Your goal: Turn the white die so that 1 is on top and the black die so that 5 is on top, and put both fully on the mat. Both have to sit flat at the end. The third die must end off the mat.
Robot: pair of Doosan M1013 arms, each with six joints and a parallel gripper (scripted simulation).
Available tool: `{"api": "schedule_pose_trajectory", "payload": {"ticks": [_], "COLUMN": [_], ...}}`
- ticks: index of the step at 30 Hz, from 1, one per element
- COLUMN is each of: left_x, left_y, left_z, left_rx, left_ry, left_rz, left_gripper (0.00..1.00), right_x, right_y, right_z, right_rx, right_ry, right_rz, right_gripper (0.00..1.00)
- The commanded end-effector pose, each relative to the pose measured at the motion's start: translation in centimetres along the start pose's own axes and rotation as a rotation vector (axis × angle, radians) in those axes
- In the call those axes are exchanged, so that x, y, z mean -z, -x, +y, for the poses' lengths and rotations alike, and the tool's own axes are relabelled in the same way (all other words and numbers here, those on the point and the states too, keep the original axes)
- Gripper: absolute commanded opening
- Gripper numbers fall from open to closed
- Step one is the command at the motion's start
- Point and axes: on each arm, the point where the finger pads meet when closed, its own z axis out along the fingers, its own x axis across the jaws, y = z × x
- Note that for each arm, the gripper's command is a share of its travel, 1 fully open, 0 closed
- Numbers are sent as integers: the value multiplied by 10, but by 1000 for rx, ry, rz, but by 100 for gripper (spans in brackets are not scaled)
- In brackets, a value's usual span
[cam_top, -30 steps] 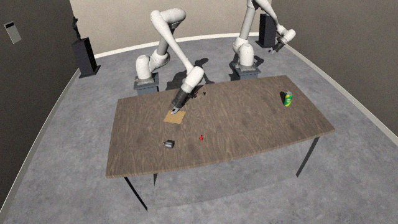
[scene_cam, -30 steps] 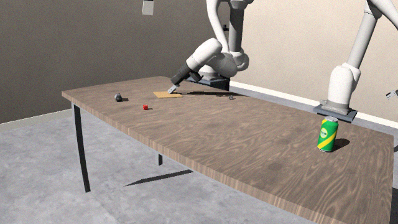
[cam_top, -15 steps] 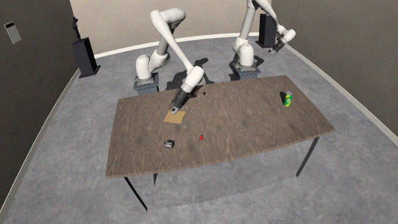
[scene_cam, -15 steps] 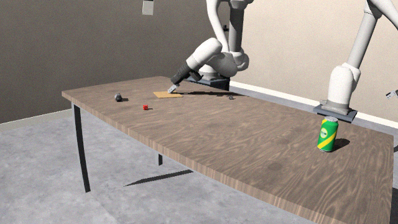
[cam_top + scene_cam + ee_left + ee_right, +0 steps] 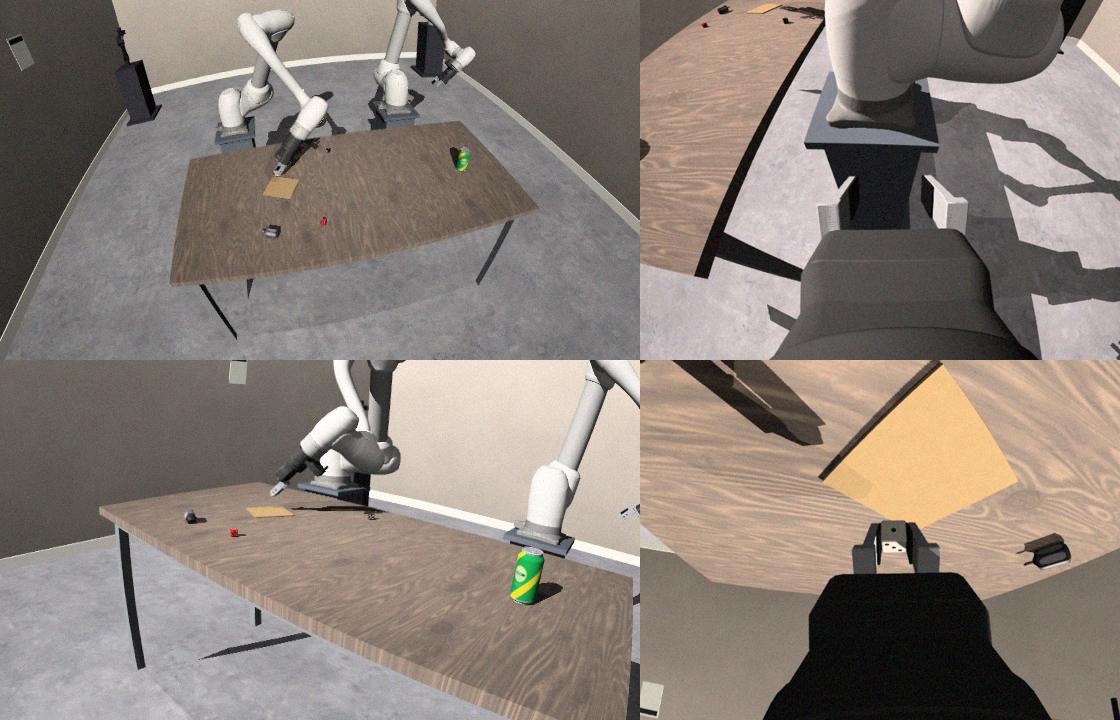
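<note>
Wood grain stretches across your surface (image 5: 400, 200) (image 5: 400, 570) (image 5: 717, 116) (image 5: 1066, 418), a green can (image 5: 463, 160) (image 5: 526, 576) standing upright on it. Your right arm (image 5: 310, 112) (image 5: 330, 432) (image 5: 899, 631) has its jaws clamped on the white die (image 5: 893, 536), up in the air near the tan mat (image 5: 281, 188) (image 5: 270, 511) (image 5: 763, 8) (image 5: 926, 445)! Black die (image 5: 328, 150) (image 5: 371, 516) (image 5: 786, 20) and red die (image 5: 324, 221) (image 5: 234, 532) (image 5: 704, 25) both sit off the mat, well apart. Your left arm (image 5: 395, 75) (image 5: 545, 505) (image 5: 888, 50) holds nothing, jaws wide open beyond the surface.

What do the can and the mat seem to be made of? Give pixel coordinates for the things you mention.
Can (image 5: 463, 160) (image 5: 526, 577): probably painted metal; green and yellow body, silvery top rim.
Mat (image 5: 281, 188) (image 5: 270, 512) (image 5: 763, 8) (image 5: 926, 448): perhaps cork or card; matte, plain tan, thin. The look leaves it open.
</note>
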Motion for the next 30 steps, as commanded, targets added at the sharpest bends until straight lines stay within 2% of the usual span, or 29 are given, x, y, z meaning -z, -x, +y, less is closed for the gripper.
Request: {"api": "schedule_pose_trajectory", "payload": {"ticks": [1,8,21,24,30], "left_x": [0,0,0,0,0], "left_y": [0,0,0,0,0], "left_z": [0,0,0,0,0], "left_rx": [0,0,0,0,0], "left_ry": [1,1,1,1,1], "left_rz": [0,0,0,0,0], "left_gripper": [100,100,100,100,100], "right_x": [2,12,12,12,12], "right_y": [0,0,0,0,0], "right_z": [2,12,12,13,16], "right_rx": [0,0,0,1,1], "right_ry": [0,0,-6,-60,-233], "right_rz": [0,0,0,-2,-2], "right_gripper": [40,40,40,40,40]}}
